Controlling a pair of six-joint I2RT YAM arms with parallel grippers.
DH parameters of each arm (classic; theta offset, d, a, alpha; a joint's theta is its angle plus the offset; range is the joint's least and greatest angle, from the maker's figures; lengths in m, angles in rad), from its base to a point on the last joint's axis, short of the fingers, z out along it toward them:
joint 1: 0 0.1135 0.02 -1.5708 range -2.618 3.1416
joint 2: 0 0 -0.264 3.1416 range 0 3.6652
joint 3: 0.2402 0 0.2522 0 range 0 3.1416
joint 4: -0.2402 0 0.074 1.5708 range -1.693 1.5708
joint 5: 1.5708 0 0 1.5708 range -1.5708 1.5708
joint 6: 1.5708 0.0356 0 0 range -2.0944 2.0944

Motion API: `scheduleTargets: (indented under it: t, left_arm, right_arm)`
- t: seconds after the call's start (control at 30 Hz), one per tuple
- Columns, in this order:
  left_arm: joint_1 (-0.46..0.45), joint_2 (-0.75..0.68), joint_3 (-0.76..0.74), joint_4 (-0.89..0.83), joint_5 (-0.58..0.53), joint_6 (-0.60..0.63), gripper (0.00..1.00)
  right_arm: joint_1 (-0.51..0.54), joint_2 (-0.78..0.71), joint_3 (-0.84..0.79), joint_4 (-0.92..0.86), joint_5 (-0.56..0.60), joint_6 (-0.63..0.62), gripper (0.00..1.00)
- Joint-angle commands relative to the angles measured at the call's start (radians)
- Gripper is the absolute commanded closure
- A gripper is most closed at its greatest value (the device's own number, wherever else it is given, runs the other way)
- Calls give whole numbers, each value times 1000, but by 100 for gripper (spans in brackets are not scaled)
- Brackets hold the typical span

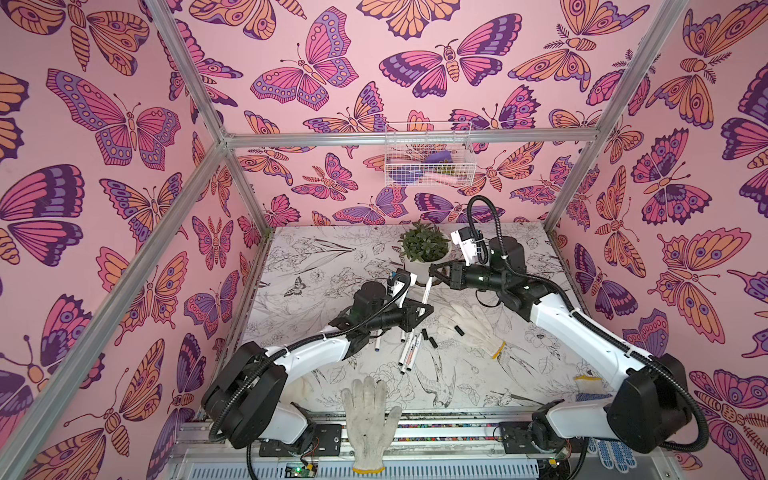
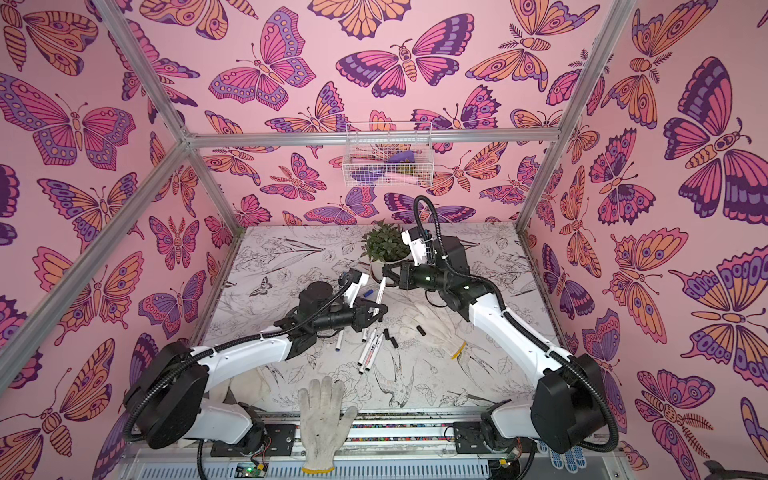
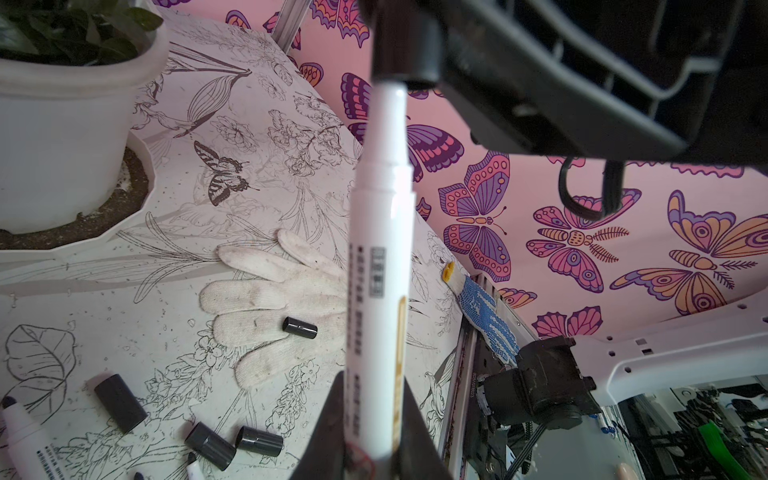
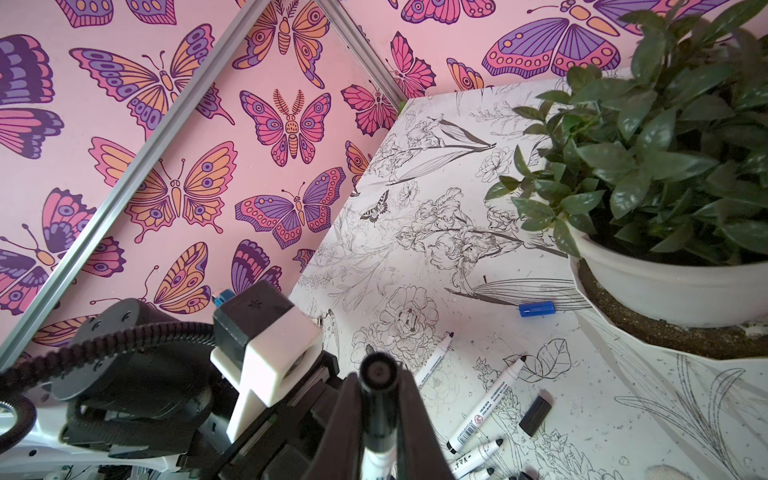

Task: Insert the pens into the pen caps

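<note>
Closest, left claw (image 3: 374,388) clamps a pen (image 3: 380,232) near the plant pot (image 3: 62,137); right claw (image 4: 378,376) pinches a black cap (image 3: 405,45) over its hidden tip; how deep it sits is unclear.

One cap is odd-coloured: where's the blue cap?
In a top view the blue cap lies on the table in front of the potted plant, by the left gripper.

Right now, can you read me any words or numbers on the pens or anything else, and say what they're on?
Nothing is clear enough to quote.
The slim white marker pen in the left gripper: dark barrel lettering, blurred.
The loose white pens on the flower-printed table: dark lettering, a round red mark, too small.
The black plastic cap in the right gripper: no print visible.
</note>
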Motion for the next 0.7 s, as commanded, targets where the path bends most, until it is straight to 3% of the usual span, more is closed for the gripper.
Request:
scheduleTargets:
  t: [0.0,0.33,0.67]
  left_arm:
    - [36,-10,13,86,-125,-30,100]
    - [36,-9,9,85,-122,-29,100]
    - [36,0,18,83,-116,-28,100]
  right_arm:
    - [21,-35,-35,-170,-138,-33,100]
    - [-8,-42,-62,-144,-126,2,100]
    - [-7,-42,-81,-114,-243,18,100]
